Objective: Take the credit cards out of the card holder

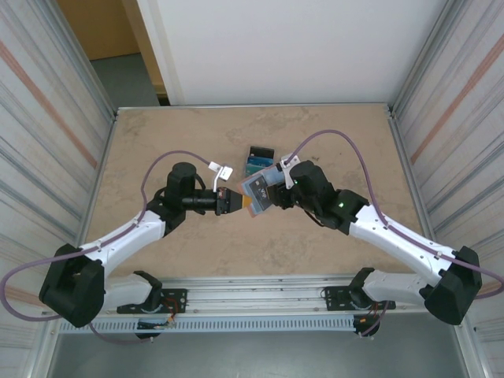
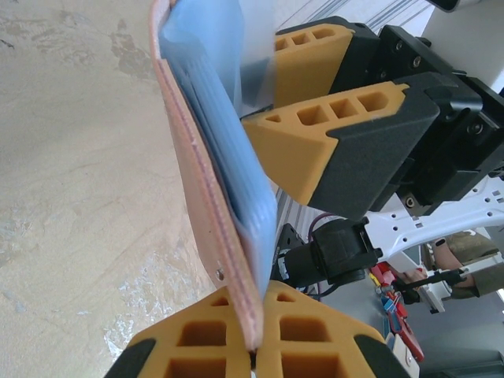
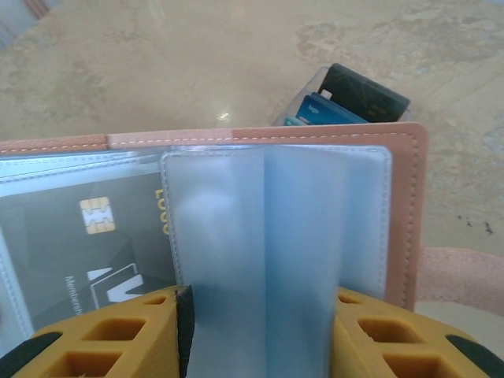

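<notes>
The card holder [image 1: 256, 191] is held above the table, spread open, salmon leather outside [image 2: 197, 173] and blue-grey sleeves inside. My left gripper [image 1: 231, 201] is shut on its lower edge [image 2: 253, 303]. My right gripper [image 1: 277, 187] has its fingers pressed on both sides of one clear sleeve [image 3: 260, 299], which bows between them. A black credit card [image 3: 79, 236] with a gold chip sits in the sleeve to the left. On the table beyond lie a black card [image 3: 366, 93] and a blue card [image 3: 327, 110], stacked loosely [image 1: 258, 159].
The tan tabletop [image 1: 173, 142] runs between ribbed metal side walls [image 1: 47, 118]. A metal rail [image 1: 260, 303] runs along the near edge by the arm bases. The two arms meet at the table's middle.
</notes>
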Action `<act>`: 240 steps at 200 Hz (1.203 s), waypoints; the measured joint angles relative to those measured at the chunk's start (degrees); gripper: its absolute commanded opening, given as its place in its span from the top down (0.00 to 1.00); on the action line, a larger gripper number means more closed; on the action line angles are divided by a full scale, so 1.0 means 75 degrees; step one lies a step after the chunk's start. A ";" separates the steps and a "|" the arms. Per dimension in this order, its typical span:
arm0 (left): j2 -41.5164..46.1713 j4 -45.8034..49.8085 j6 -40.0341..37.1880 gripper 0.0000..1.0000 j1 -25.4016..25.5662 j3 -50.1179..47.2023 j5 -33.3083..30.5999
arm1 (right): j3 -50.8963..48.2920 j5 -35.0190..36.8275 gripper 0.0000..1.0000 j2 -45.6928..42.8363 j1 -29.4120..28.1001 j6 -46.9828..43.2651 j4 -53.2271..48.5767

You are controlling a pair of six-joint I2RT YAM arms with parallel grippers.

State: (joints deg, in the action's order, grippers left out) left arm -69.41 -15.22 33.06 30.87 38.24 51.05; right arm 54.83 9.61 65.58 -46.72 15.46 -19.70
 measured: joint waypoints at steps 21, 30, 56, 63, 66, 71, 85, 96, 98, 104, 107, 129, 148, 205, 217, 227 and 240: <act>0.0000 0.0015 0.0003 1.00 0.0000 0.0003 -0.0003 | 0.0000 0.0160 0.55 0.0000 0.0047 0.0079 0.0000; 0.0000 0.0035 0.0003 1.00 0.0000 0.0003 -0.0006 | 0.0000 0.0187 0.55 0.0000 0.0055 0.0085 0.0000; -0.0003 0.0052 0.0003 1.00 0.0000 0.0006 -0.0006 | 0.0000 0.0300 0.55 0.0000 0.0087 0.0117 0.0000; -0.0003 0.0055 0.0003 1.00 0.0000 0.0012 -0.0006 | 0.0000 0.0341 0.55 0.0000 0.0108 0.0131 0.0000; -0.0003 0.0055 0.0003 1.00 0.0000 0.0015 -0.0006 | 0.0000 0.0347 0.55 -0.0003 0.0125 0.0140 -0.0003; -0.0003 0.0052 0.0003 1.00 0.0000 0.0020 -0.0006 | 0.0000 0.0358 0.55 -0.0009 0.0154 0.0149 -0.0003; -0.0009 0.0052 0.0006 1.00 -0.0003 0.0041 -0.0006 | -0.0041 0.0379 0.54 -0.0070 0.0286 0.0251 0.0003; -0.0023 0.0055 0.0006 1.00 -0.0003 0.0058 -0.0006 | -0.0117 0.0376 0.54 -0.0175 0.0402 0.0289 -0.0015; -0.0029 0.0052 0.0006 1.00 -0.0003 0.0061 -0.0006 | -0.0128 0.0376 0.54 -0.0201 0.0425 0.0300 -0.0017; -0.0041 0.0055 0.0012 1.00 -0.0003 0.0070 -0.0006 | -0.0166 0.0373 0.53 -0.0271 0.0490 0.0321 -0.0012; -0.0052 0.0052 0.0023 1.00 -0.0003 0.0073 -0.0006 | -0.0181 0.0370 0.53 -0.0306 0.0516 0.0332 -0.0009; -0.0134 0.0052 0.0035 1.00 -0.0009 0.0119 -0.0006 | -0.0271 0.0332 0.51 -0.0562 0.0600 0.0411 -0.0009; -0.0210 0.0052 0.0038 1.00 -0.0009 0.0140 -0.0006 | -0.0271 0.0277 0.50 -0.0697 0.0603 0.0478 -0.0006; -0.0423 0.0052 0.0122 1.00 -0.0009 0.0157 -0.0006 | -0.0271 -0.0038 0.31 -0.0845 0.0568 0.0562 -0.0044; -0.0423 0.0052 0.0149 1.00 -0.0009 0.0160 -0.0006 | -0.0268 -0.0061 0.21 -0.0898 0.0475 0.0565 -0.0047; -0.0423 0.0052 0.0169 1.00 -0.0009 0.0160 -0.0006 | -0.0251 -0.0058 0.12 -0.0909 0.0338 0.0495 -0.0076; -0.0420 0.0050 0.0175 1.00 -0.0009 0.0160 -0.0006 | -0.0204 -0.0035 0.02 -0.0898 0.0152 0.0452 -0.0154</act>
State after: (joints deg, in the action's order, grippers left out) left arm -72.55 -14.85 34.37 30.81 39.44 51.00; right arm 53.30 9.34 58.85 -45.58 18.85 -20.86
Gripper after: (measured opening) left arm 0.058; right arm 0.905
